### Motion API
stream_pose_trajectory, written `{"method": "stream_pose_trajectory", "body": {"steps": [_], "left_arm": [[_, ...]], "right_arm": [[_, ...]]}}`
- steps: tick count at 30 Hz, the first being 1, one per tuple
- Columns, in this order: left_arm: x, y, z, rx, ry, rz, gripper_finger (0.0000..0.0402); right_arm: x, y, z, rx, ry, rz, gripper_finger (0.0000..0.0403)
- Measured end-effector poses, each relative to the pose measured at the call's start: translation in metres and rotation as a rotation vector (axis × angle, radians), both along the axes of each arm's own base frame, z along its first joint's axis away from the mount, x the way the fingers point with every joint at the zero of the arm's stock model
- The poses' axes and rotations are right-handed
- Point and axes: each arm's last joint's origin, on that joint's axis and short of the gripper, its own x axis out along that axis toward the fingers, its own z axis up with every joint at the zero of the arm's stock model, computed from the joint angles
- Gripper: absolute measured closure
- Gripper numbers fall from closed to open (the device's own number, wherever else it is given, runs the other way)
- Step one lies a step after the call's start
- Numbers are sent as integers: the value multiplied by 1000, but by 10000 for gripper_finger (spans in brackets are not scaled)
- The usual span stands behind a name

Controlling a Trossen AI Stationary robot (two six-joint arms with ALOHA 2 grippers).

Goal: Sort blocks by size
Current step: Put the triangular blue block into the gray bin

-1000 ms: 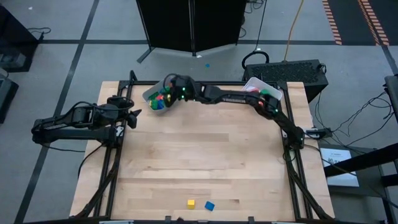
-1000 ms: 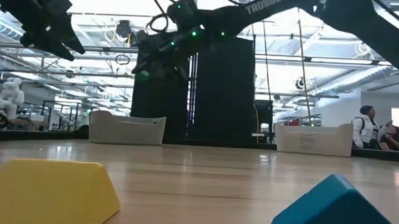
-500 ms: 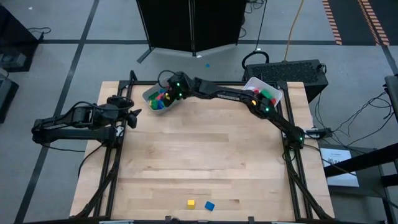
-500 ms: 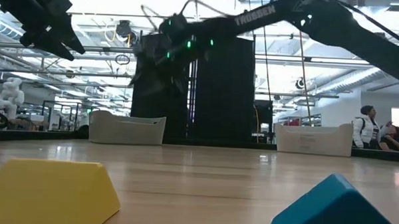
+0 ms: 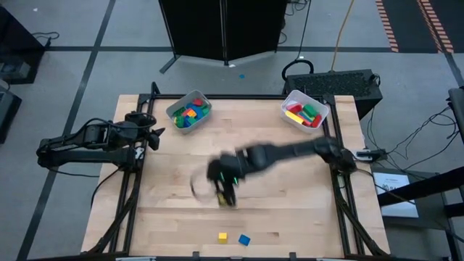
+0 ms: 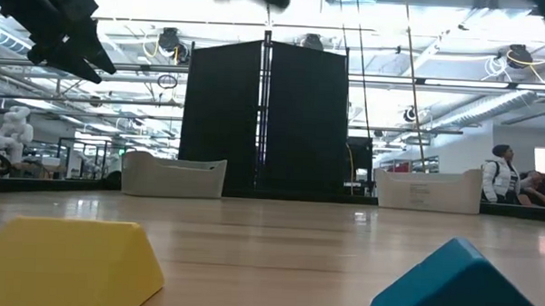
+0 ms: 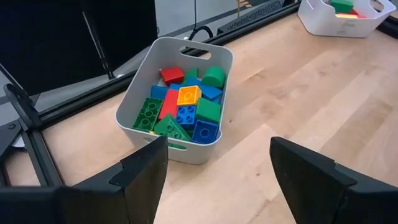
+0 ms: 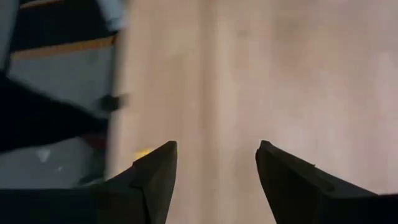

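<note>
My right fingers (image 5: 225, 197) hang apart and empty over mid-table (image 5: 290, 210). Left fingers (image 5: 154, 135) wait spread at the table's left edge. Yellow block (image 5: 222, 237) and blue block (image 5: 244, 239) lie near the front edge; other blocks fill both bins (image 5: 178, 109).

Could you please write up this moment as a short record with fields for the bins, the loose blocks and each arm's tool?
left bin: white bin at the table's far left, holding mixed red, blue, green and yellow blocks
right bin: white bin at the far right, with red, green and yellow blocks
loose blocks: yellow block and blue block side by side at the near edge
left tool: left tool open, empty, at the table's left edge
right tool: right tool open, empty, over mid-table, blurred
</note>
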Motion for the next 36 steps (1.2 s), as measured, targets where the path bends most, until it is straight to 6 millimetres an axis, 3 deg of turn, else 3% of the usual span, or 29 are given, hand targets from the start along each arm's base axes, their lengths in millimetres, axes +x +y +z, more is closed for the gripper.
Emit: {"method": "stream_pose_trajectory", "body": {"steps": [5,11,18,28,36], "left_arm": [[0,0,0,-2,-1,-3,120],[0,0,0,-5,-1,-6,120],[0,0,0,-12,-3,-14,120],[0,0,0,-13,-6,-13,120],[0,0,0,-14,-7,-12,120]], "right_arm": [[-31,87,-10,-77,70,-33,193],[-52,145,-42,-172,125,-145,193],[-51,179,-97,-123,278,-219,181],[-51,194,-128,-94,350,-285,111],[-46,200,-163,-98,436,-273,100]]}}
